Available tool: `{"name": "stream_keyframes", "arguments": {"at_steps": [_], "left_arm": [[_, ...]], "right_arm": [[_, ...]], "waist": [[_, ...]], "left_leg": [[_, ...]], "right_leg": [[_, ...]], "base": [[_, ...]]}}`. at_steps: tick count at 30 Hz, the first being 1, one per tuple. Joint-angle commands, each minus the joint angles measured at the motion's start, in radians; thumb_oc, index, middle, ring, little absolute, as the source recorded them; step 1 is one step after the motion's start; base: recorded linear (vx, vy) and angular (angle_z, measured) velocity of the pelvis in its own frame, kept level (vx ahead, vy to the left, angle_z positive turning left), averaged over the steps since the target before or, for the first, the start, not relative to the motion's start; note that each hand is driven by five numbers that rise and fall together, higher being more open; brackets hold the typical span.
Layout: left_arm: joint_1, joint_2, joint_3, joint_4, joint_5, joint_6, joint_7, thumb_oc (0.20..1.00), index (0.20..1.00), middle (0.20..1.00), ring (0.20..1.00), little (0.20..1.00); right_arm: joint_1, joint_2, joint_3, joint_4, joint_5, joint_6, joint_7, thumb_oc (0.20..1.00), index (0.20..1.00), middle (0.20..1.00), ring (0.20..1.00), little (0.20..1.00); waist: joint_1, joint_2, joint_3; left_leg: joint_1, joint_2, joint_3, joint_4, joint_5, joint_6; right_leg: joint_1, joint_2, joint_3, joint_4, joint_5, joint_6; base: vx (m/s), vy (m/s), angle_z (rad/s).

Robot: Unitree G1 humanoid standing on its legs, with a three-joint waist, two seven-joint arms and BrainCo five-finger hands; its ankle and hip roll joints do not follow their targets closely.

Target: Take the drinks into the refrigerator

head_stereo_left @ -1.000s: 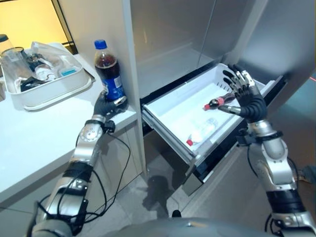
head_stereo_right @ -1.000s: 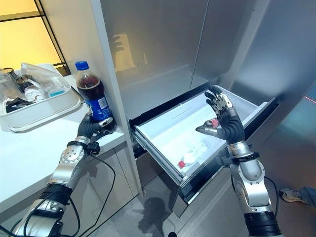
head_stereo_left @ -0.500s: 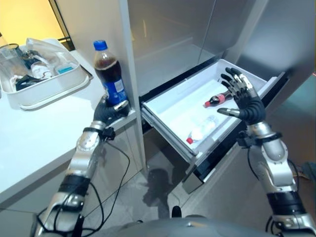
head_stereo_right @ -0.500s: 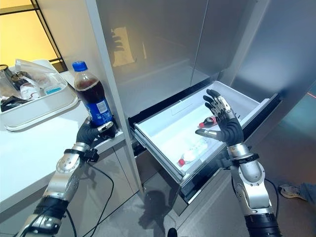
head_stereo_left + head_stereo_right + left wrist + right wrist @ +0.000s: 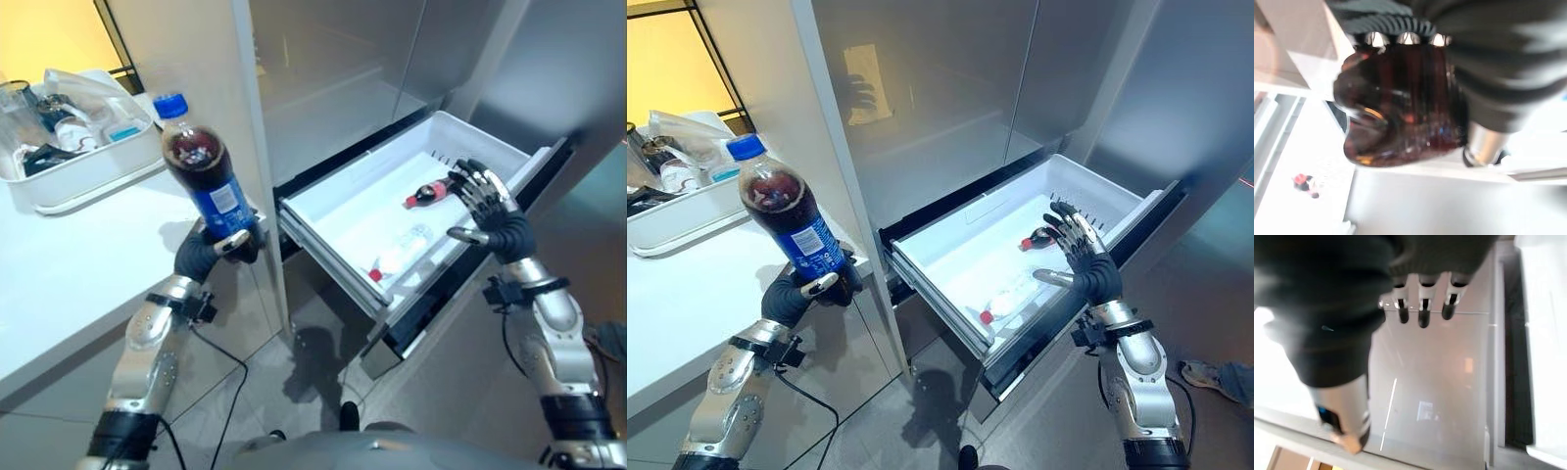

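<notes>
Dark cola bottle, blue cap and blue label: held by its base in the left hand, whose fingers curl round the bottom; the left wrist view shows the brown base pressed against the fingertips. Bottle is clear of the white counter, above its right-hand near corner. Long axis near upright, cap tilted to the left and away from the robot.

Refrigerator drawer, white, pulled open: lies to the right of the held bottle and lower, with the grey cabinet upright standing between them. Judgement: the coming move is a carry rightward past that upright and then down, and the bottle would likely need laying over to rest as the others do.

Contents of drawer: small cola bottle, red cap, lying on its side toward the far right; clear bottle, red cap, lying on its side nearer the front.

Right hand: fingers spread and straight, holding nothing, at the drawer's right rim, just beside the small cola bottle. It is the hand nearer the drawer.

White tray of oddments: far left on the counter, well apart from the work.
</notes>
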Motion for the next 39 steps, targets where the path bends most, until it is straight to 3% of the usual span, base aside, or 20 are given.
{"name": "stream_keyframes", "arguments": {"at_steps": [1,9,18,26,31,39], "left_arm": [[-0.073,0.085,0.026,-0.145,-0.074,-0.065,-0.084,0.200,0.200,0.200,0.200,0.200],[-0.085,0.199,-0.118,-0.212,-0.162,-0.037,-0.156,0.200,0.200,0.200,0.200,0.200],[-0.128,0.309,-0.260,-0.248,-0.213,-0.013,-0.193,0.200,0.200,0.200,0.200,0.200],[-0.175,0.340,-0.344,-0.242,-0.207,-0.001,-0.190,0.200,0.200,0.200,0.200,0.200],[-0.223,0.336,-0.417,-0.224,-0.191,0.016,-0.193,0.200,0.200,0.200,0.200,0.200],[-0.257,0.328,-0.457,-0.197,-0.160,0.022,-0.181,0.200,0.200,0.200,0.200,0.200]], "right_arm": [[-0.026,-0.088,0.042,0.008,0.185,0.055,0.109,1.000,1.000,1.000,1.000,1.000],[-0.098,-0.230,0.202,0.054,0.392,0.140,0.184,1.000,1.000,1.000,1.000,1.000],[-0.251,-0.267,0.359,0.109,0.482,0.157,0.191,1.000,1.000,1.000,1.000,1.000],[-0.358,-0.224,0.473,0.133,0.517,0.171,0.195,1.000,1.000,1.000,1.000,1.000],[-0.446,-0.134,0.570,0.151,0.530,0.192,0.190,1.000,1.000,1.000,1.000,1.000],[-0.510,-0.068,0.700,0.112,0.544,0.244,0.208,1.000,1.000,1.000,1.000,1.000]], "waist": [[0.021,-0.013,-0.047],[0.029,-0.025,-0.044],[0.037,-0.022,-0.041],[0.042,-0.015,-0.041],[0.047,-0.010,-0.040],[0.053,-0.003,-0.037]], "left_leg": [[-0.007,0.009,-0.080,0.001,-0.054,-0.005],[-0.010,0.007,-0.084,0.001,-0.047,-0.008],[-0.006,0.007,-0.080,0.001,-0.046,-0.010],[-0.004,0.006,-0.077,0.001,-0.046,-0.009],[-0.003,0.006,-0.074,0.001,-0.046,-0.007],[-0.004,0.006,-0.071,0.001,-0.048,-0.006]], "right_leg": [[0.026,-0.057,-0.037,0.056,-0.014,0.105],[0.022,-0.061,-0.048,0.064,-0.012,0.107],[0.022,-0.064,-0.047,0.066,-0.011,0.111],[0.024,-0.065,-0.045,0.065,-0.011,0.113],[0.024,-0.067,-0.041,0.064,-0.012,0.113],[0.021,-0.068,-0.038,0.064,-0.015,0.112]], "base": [[0.00,0.000,0.00],[-0.02,-0.012,0.06],[0.00,-0.001,0.00],[0.00,0.000,0.00],[0.00,0.000,0.00],[0.00,0.000,0.00]]}}
